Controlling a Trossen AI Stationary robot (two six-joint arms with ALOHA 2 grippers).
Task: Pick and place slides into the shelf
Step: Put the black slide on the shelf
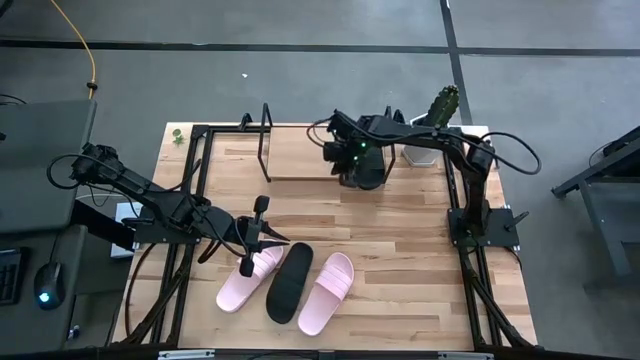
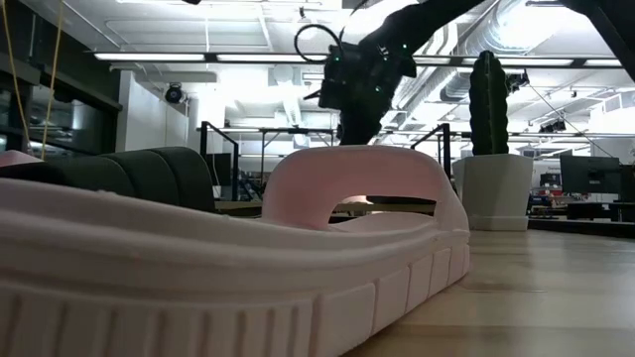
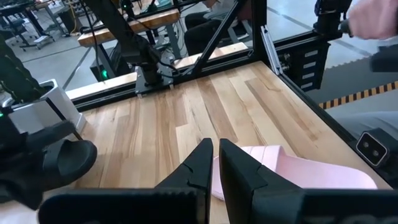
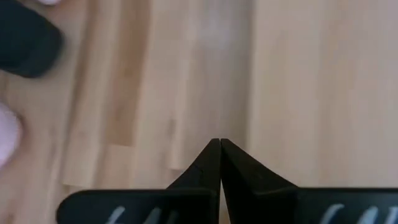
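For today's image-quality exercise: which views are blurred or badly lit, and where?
Low view: the near pink slide fills the frame, soft, against bright ceiling lights. Right wrist view: the wood is blurred. High view: evenly lit, sharp on the black slide.

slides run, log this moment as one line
left claw shut, over left pink slide | right claw shut, near shelf | black slide and second pink slide on table

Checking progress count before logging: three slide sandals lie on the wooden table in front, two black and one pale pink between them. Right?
Not quite: the colours are swapped. The high view shows two pale pink slide sandals with one black slide sandal between them, all three on the wooden table in front. The left gripper sits at the leftmost pink one.
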